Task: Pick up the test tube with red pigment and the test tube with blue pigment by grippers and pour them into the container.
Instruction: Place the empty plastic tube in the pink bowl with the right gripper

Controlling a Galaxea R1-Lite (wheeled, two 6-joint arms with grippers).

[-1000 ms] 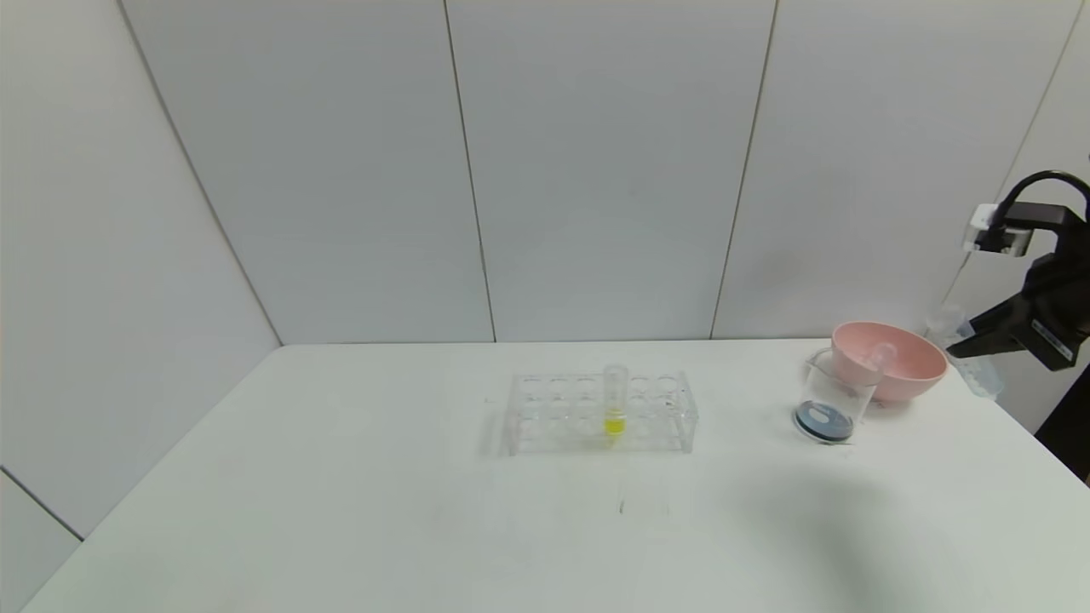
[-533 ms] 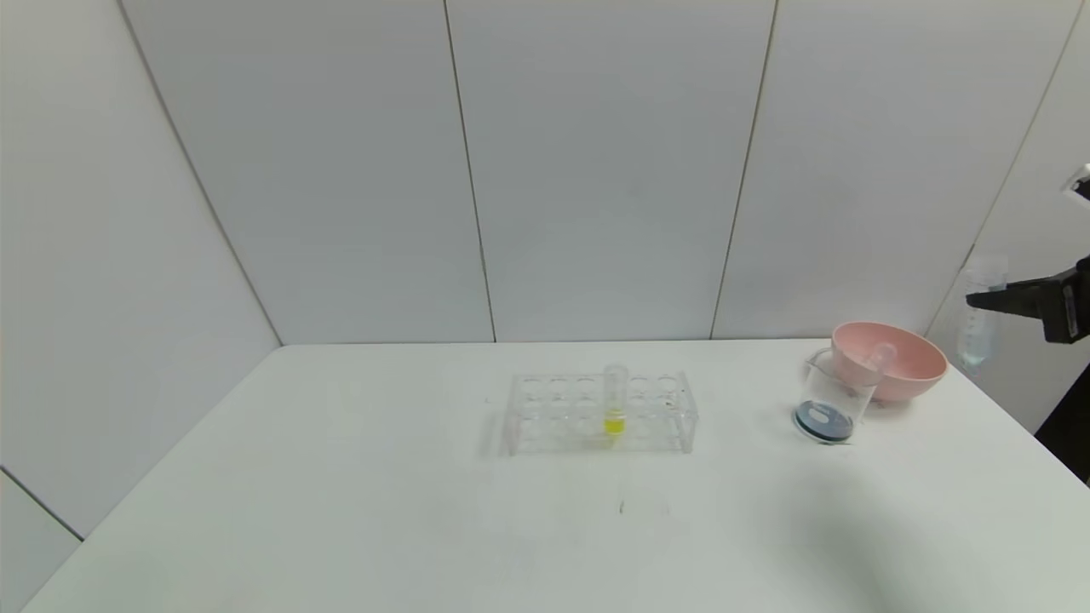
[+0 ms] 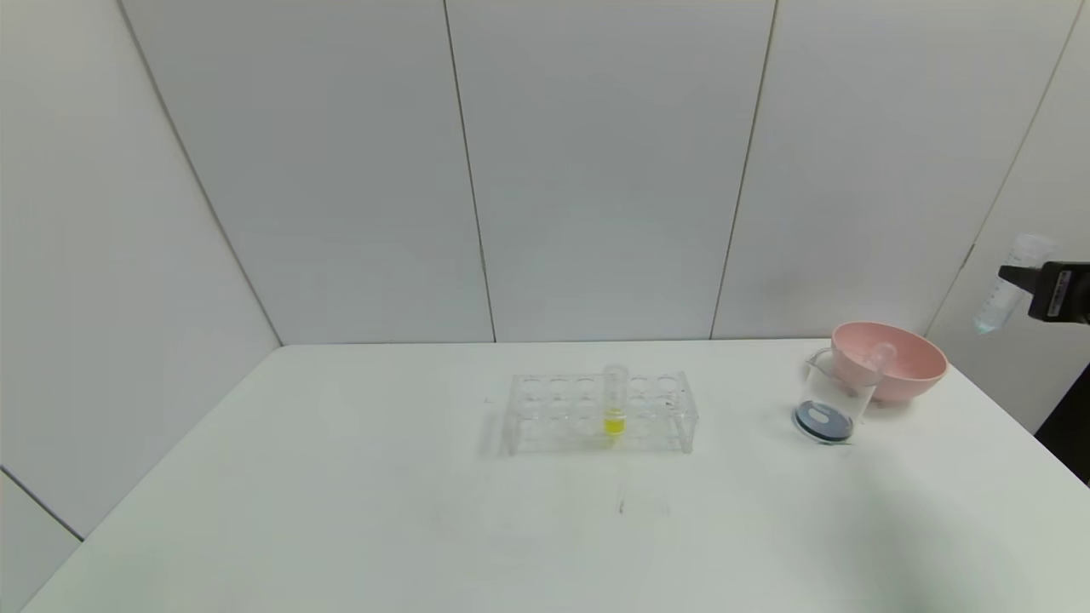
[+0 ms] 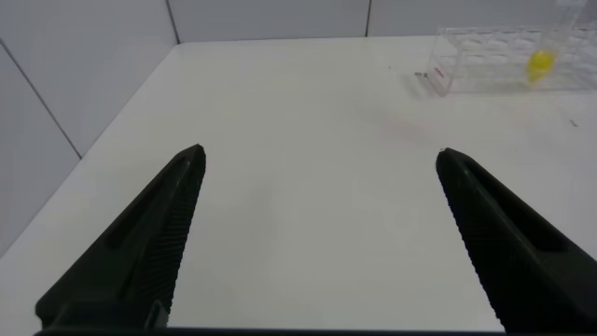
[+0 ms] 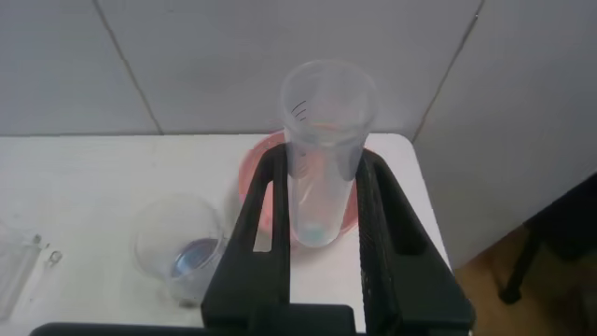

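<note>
My right gripper (image 3: 1015,279) hangs high past the table's right edge, beyond the pink bowl, shut on the test tube with blue pigment (image 3: 1005,298). In the right wrist view that gripper (image 5: 322,161) clamps the clear tube (image 5: 322,131), which is held slanted with only a faint blue trace at its round bottom. The container (image 3: 830,396), a short glass beaker, holds dark blue liquid; it also shows as the beaker (image 5: 182,247) in the right wrist view. The test tube with red pigment is out of view. My left gripper (image 4: 319,152) hovers open over bare table.
A pink bowl (image 3: 903,362) stands right behind the beaker with an empty-looking clear tube (image 3: 877,356) leaning in it. A clear rack (image 3: 596,413) at mid-table holds a yellow-liquid tube (image 3: 615,407). The table's right edge (image 3: 1022,426) runs close to the bowl.
My right gripper has risen and drawn off to the right, away from the bowl, with the tube. The tube has swung from slanted to slanted the other way.
</note>
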